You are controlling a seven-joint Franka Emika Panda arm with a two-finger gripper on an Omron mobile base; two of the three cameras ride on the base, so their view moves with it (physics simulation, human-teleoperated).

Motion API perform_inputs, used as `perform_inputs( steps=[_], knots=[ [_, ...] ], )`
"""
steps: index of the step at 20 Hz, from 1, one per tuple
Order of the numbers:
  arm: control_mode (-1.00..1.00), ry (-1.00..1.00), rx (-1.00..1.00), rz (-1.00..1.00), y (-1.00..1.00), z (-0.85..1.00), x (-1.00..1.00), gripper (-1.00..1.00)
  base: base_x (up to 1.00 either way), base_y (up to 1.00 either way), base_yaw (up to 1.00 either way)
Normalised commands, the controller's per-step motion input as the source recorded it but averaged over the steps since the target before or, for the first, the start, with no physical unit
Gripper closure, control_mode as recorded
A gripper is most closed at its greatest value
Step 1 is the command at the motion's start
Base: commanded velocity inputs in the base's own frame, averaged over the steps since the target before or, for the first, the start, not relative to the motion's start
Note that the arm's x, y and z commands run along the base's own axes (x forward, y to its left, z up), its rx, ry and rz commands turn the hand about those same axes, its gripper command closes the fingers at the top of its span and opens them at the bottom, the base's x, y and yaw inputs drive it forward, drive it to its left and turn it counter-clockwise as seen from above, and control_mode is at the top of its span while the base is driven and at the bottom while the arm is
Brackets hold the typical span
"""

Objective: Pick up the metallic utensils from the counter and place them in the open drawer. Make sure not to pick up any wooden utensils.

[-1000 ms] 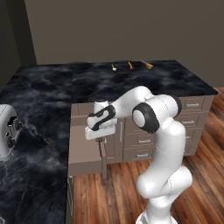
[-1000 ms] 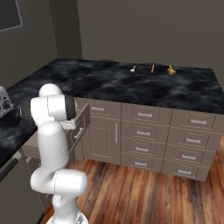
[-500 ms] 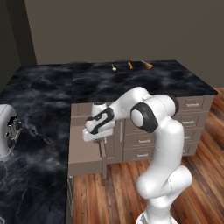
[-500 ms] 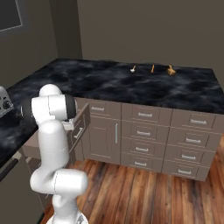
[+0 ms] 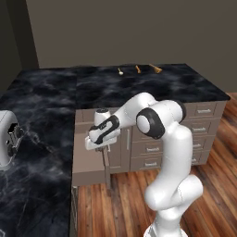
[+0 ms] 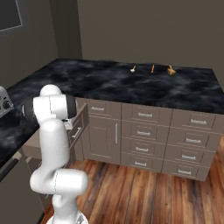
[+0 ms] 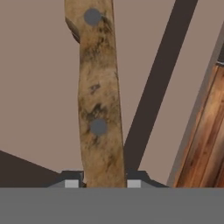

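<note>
My gripper [image 5: 97, 144] hangs above the open drawer [image 5: 86, 163], shut on the knife [image 7: 98, 87]. Its streaky tan handle with two grey rivets stands between my fingertips [image 7: 72, 183], and the knife [image 5: 106, 161] points down toward the drawer. Beneath it lies the taupe drawer floor [image 7: 39, 87]. The drawer front [image 6: 80, 119] with its silver handle sticks out beside the arm. Far back on the black counter [image 5: 139, 88] lie three small utensils: a pale one [image 5: 120, 71], a slim orange fork [image 5: 137, 69] and a broader orange-tan wooden one [image 5: 155, 69].
A white toaster [image 5: 7, 139] stands on the left run of the counter. Shut drawers and a cabinet door [image 6: 144, 135] line the island front. Wood floor [image 6: 144, 192] lies below, and the drawer's rim [image 7: 192, 109] runs past the knife.
The gripper has sunk a little and shifted slightly left over the drawer, still holding the knife. The utensils on the counter have not moved.
</note>
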Motion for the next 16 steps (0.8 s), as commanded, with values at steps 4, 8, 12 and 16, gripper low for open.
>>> perform_inputs(
  steps=[4,8,12,16],
  knots=[
    [-1.0,0.0,0.0,-0.02,-0.01,-0.32,0.0,1.0,0.0,0.0,0.0],
    [-1.0,0.0,0.0,-0.01,-0.11,-0.01,-0.07,1.0,0.0,0.0,0.0],
    [-1.0,0.0,0.01,-0.03,-0.56,-0.06,-0.31,1.0,0.0,0.0,0.0],
    [-1.0,0.0,0.04,-0.04,-0.81,-0.18,-0.29,1.0,0.0,0.0,0.0]
  ],
)
